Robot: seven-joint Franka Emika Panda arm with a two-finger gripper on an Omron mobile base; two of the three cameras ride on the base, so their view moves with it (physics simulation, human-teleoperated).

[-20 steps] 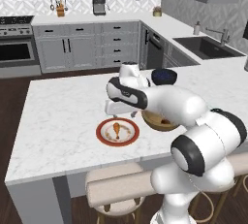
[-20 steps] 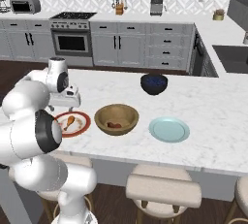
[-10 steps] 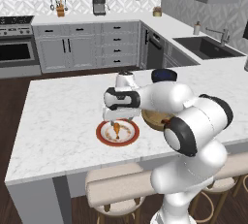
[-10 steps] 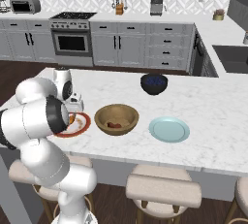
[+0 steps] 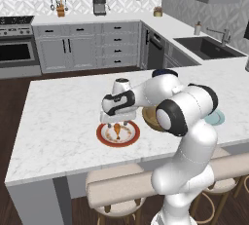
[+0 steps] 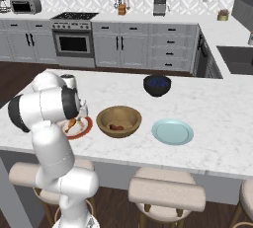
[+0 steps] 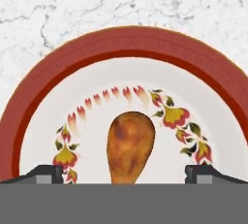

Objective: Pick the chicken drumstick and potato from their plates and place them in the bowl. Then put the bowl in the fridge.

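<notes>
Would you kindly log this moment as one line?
gripper: open over chicken drumstick | red-rimmed plate | potato in wooden bowl

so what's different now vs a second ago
The tool has come down over the red-rimmed plate, open, fingers either side of the chicken drumstick, not yet gripping. Drumstick, potato in the wooden bowl and blue plate stayed put.

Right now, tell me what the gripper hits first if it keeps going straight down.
The gripper would most likely meet the chicken drumstick, which lies between its open fingertips on the red-rimmed plate; the remaining gap is unclear.
</notes>
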